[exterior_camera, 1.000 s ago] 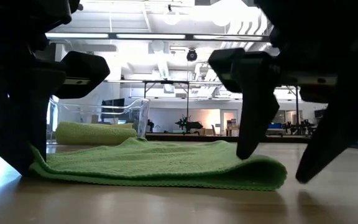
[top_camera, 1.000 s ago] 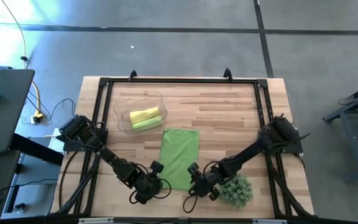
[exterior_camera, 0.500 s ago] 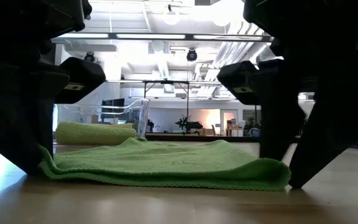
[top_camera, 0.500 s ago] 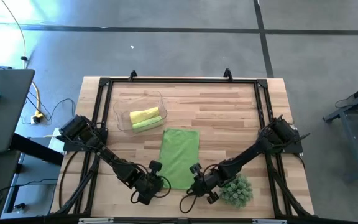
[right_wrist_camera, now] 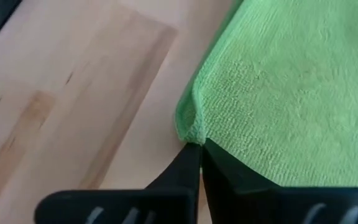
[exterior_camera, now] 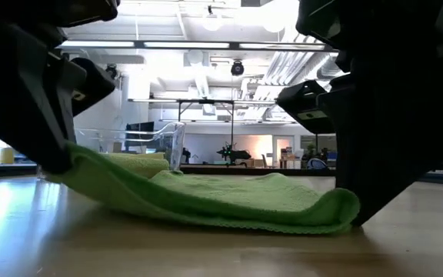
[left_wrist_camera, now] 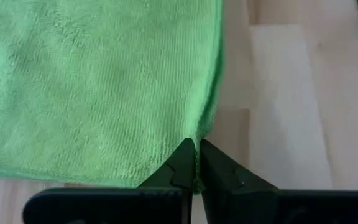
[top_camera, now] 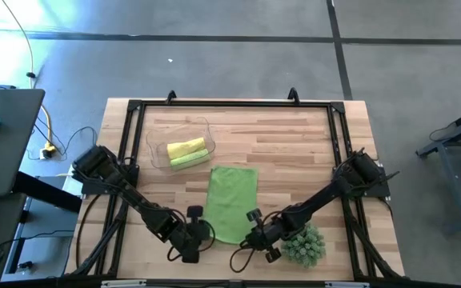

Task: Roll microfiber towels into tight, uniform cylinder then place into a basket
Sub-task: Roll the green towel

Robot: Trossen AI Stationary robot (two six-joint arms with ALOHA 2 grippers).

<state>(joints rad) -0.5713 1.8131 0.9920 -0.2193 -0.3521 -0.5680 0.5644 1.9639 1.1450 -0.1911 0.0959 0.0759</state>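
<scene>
A lime green microfiber towel (top_camera: 231, 200) lies spread out on the wooden table, its near edge between my two grippers. My left gripper (top_camera: 202, 233) is shut on its near left corner and my right gripper (top_camera: 250, 230) on its near right corner. In the low view the left corner (exterior_camera: 71, 158) is raised, while the towel's middle (exterior_camera: 229, 196) and right end rest on the table. The clear basket (top_camera: 155, 138) stands at the far left. It holds a rolled yellow towel (top_camera: 185, 147) and a rolled green towel (top_camera: 189, 159). My left gripper pinches the towel's near left corner (left_wrist_camera: 199, 138) between its two fingertips, slanting down from the table's left. That corner is lifted off the table, and the cloth slopes down from it to the flat part. My right gripper pinches the towel's near right corner (right_wrist_camera: 190, 132) between its fingertips, slanting down from the table's right. The cloth is puckered into a small fold at the tips. This corner (exterior_camera: 343, 209) stays low, at the table.
A spiky green ball-shaped plant (top_camera: 304, 245) sits right beside my right arm near the front edge. A black frame (top_camera: 230, 104) runs round the table top. Bare wood lies to the right of the towel and behind it.
My right gripper has shut on the towel's near right corner, rolling a little as it did. My left gripper has risen slightly and rolled, lifting the near left corner clear of the table. The rest of the towel has stayed flat.
</scene>
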